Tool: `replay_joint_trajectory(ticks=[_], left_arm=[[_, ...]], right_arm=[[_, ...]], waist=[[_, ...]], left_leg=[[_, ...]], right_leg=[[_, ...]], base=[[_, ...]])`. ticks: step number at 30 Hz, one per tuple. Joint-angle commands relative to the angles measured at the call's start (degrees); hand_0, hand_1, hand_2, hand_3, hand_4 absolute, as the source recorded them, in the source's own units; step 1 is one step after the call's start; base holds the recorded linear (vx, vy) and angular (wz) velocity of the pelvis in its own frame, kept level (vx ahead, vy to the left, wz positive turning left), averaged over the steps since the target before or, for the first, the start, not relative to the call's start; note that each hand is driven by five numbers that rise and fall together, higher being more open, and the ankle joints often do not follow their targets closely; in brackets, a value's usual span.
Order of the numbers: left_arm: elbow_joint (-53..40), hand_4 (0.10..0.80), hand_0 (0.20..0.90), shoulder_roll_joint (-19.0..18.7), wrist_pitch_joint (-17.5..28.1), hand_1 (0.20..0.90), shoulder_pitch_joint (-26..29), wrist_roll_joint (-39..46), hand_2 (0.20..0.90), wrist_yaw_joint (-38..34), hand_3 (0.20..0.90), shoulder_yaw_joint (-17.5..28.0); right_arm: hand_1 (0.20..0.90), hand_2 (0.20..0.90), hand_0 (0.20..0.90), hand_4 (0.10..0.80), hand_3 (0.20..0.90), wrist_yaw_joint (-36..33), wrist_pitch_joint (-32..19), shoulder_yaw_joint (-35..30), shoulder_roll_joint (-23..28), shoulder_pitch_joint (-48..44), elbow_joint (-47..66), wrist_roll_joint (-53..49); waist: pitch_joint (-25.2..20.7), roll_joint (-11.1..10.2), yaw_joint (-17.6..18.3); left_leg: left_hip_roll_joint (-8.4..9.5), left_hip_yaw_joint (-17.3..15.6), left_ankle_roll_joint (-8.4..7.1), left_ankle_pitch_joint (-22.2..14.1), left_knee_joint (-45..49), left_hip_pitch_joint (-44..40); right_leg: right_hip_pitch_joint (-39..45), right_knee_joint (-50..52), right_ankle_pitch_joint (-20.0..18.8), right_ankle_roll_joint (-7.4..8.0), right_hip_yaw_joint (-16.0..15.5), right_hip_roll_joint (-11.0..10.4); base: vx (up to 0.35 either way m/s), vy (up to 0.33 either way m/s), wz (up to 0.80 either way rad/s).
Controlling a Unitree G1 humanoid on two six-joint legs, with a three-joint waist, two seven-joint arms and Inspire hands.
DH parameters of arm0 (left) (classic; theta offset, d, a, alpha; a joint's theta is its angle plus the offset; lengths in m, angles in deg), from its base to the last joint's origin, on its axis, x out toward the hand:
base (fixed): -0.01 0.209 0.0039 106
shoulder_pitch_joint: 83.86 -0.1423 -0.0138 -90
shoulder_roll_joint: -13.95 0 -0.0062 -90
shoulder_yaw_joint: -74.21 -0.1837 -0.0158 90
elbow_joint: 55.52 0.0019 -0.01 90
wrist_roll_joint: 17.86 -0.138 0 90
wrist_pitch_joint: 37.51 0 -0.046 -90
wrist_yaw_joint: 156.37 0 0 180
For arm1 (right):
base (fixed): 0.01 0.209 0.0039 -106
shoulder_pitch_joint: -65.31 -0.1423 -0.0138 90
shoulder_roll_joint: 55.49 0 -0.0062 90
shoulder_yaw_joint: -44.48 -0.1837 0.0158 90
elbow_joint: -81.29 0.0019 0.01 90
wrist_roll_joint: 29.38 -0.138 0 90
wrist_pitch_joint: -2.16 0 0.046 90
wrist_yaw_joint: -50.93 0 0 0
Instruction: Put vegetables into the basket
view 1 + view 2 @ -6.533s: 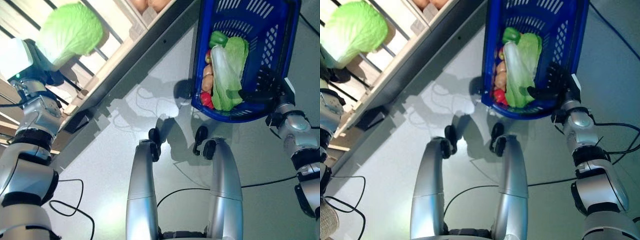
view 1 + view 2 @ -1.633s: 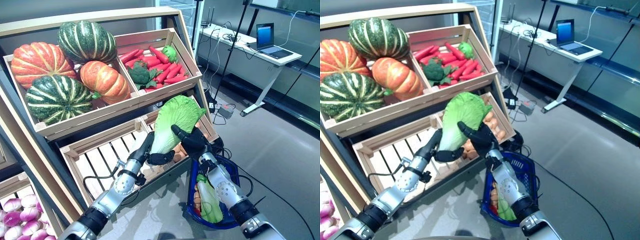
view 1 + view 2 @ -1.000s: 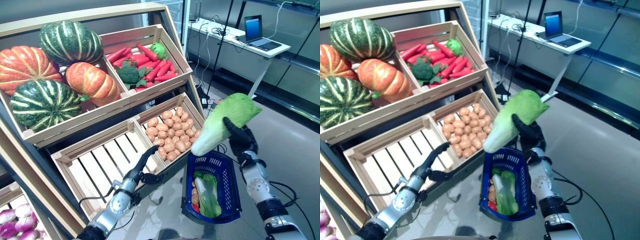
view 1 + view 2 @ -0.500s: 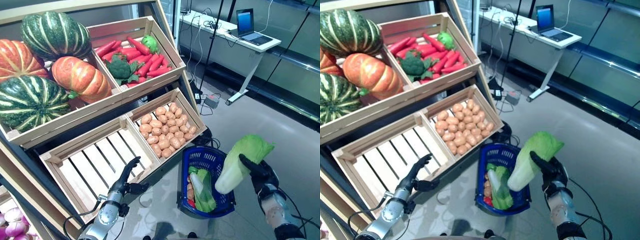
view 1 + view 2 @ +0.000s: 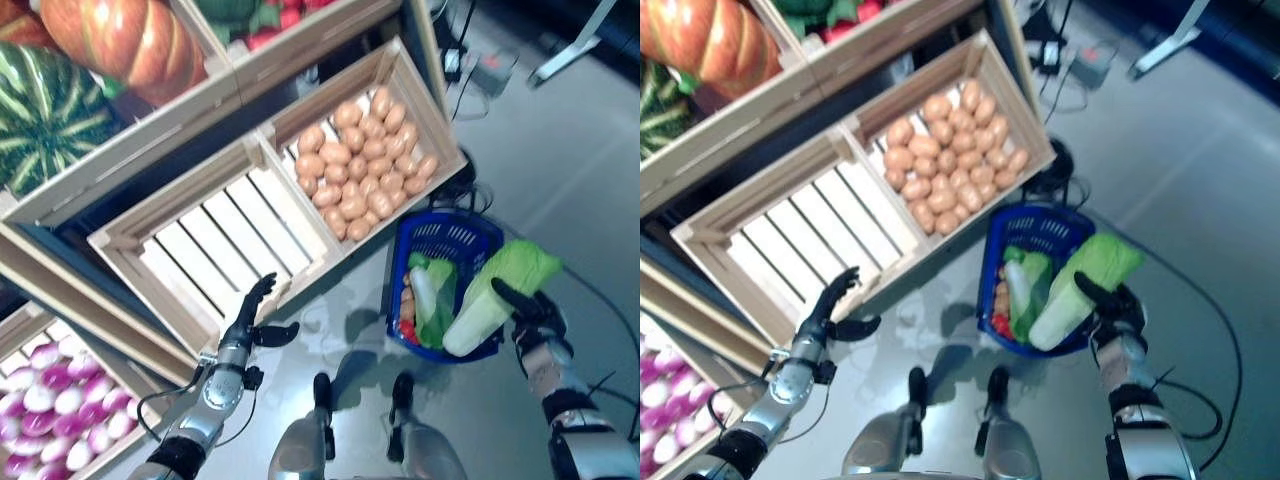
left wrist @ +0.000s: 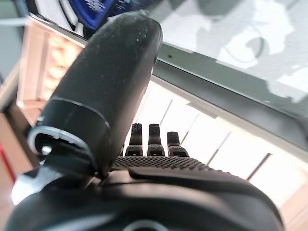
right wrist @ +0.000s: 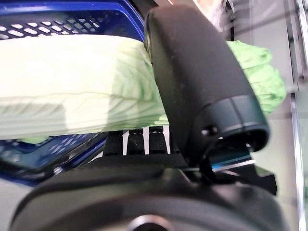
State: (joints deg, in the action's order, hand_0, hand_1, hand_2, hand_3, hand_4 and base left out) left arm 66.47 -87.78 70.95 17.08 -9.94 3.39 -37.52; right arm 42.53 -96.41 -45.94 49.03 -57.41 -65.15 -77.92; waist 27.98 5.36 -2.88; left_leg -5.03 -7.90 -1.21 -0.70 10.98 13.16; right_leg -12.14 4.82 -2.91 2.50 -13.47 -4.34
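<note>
The blue plastic basket stands on the floor below the stand. My right hand is shut on a pale green cabbage and holds it slanted over the basket's right rim, its white stem end still above the basket. In the right wrist view my thumb lies across the cabbage above the basket's blue wall. Another leafy cabbage and small red and brown vegetables lie in the basket. My left hand is open and empty, fingers straight, in front of the empty slatted crate.
The wooden stand with its crates fills the left and top. A crate of brown round vegetables sits just above the basket. Grey floor lies to the right of the basket, with cables and a table leg at the top right.
The camera has tilted down. My right hand has lowered the cabbage from above the basket to its right rim. My left hand stays in front of the empty crate.
</note>
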Motion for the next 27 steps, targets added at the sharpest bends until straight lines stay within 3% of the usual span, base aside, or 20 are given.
replay_joint_trajectory(ticks=[1, 7, 15, 16, 17, 27], left_arm=[[-4.0, 0.8, 0.9, -0.7, 4.8, 0.9, 1.5, 1.4, 0.9, -3.3, 0.9, 0.4], [-7.8, 0.8, 0.9, -0.9, 6.6, 0.9, 0.2, 2.3, 0.9, -3.4, 0.9, -1.0], [-10.6, 0.8, 0.9, -1.1, 7.6, 0.9, 0.4, 4.9, 0.9, -3.6, 0.9, -1.7], [-10.9, 0.8, 0.9, -1.2, 7.6, 0.9, 0.5, 5.0, 0.9, -3.5, 0.9, -1.9], [-11.1, 0.8, 0.9, -1.2, 8.0, 0.9, 0.3, 5.1, 0.9, -3.3, 0.9, -2.1], [-11.4, 0.8, 0.9, -2.6, 9.4, 0.9, -1.8, 6.1, 0.9, -1.6, 0.9, -3.5]], right_arm=[[0.3, 0.3, 0.3, 0.4, 0.3, -3.0, -6.7, 1.4, 6.2, -1.9, 4.2, 5.1], [0.3, 0.3, 0.3, 0.4, 0.3, -4.1, -5.1, 3.2, 11.6, -9.0, 0.7, 8.5], [0.3, 0.3, 0.3, 0.4, 0.3, -6.4, -4.8, 2.5, 12.6, -12.3, -0.4, 9.3], [0.756, 0.756, 0.756, 0.704, 0.756, -6.3, -5.1, 2.3, 12.8, -12.5, -0.5, 9.1], [0.9, 0.9, 0.9, 0.8, 0.9, -5.2, -5.7, 2.4, 13.2, -13.1, -0.4, 8.3], [0.9, 0.9, 0.9, 0.8, 0.9, -1.0, -7.4, 1.2, 13.2, -10.8, 1.5, 6.5]], waist=[[0.3, -1.0, 0.9], [1.8, 1.4, 0.7], [1.8, 2.5, 0.8], [1.8, 2.5, 0.8], [1.8, 2.7, 0.7], [1.8, 1.9, 0.4]], left_leg=[[1.98, 2.0, 0.56, -9.7, 17.6, 8.5], [3.46, 2.1, 3.45, -16.4, 35.2, 23.0], [4.18, 0.9, 4.94, -20.4, 44.4, 29.3], [4.2, 0.9, 4.99, -20.7, 45.2, 29.6], [4.27, 1.0, 4.94, -20.9, 45.9, 30.1], [3.96, 1.3, 4.89, -20.2, 46.1, 27.1]], right_leg=[[-5.3, 23.0, 15.0, -4.96, -2.3, -3.0], [-21.2, 42.7, 20.5, -6.49, -1.6, -8.1], [-29.2, 53.4, 24.1, -7.05, 0.7, -10.3], [-29.5, 54.0, 24.3, -7.14, 0.7, -10.4], [-29.9, 54.6, 24.5, -7.21, 0.9, -10.4], [-26.9, 54.3, 24.9, -7.5, 0.5, -9.6]], base=[[-0.088, -0.001, 0.01], [-0.075, 0.027, 0.21], [0.002, 0.008, 0.05], [0.027, -0.009, 0.05], [0.023, -0.006, 0.03], [0.033, -0.007, 0.0]])
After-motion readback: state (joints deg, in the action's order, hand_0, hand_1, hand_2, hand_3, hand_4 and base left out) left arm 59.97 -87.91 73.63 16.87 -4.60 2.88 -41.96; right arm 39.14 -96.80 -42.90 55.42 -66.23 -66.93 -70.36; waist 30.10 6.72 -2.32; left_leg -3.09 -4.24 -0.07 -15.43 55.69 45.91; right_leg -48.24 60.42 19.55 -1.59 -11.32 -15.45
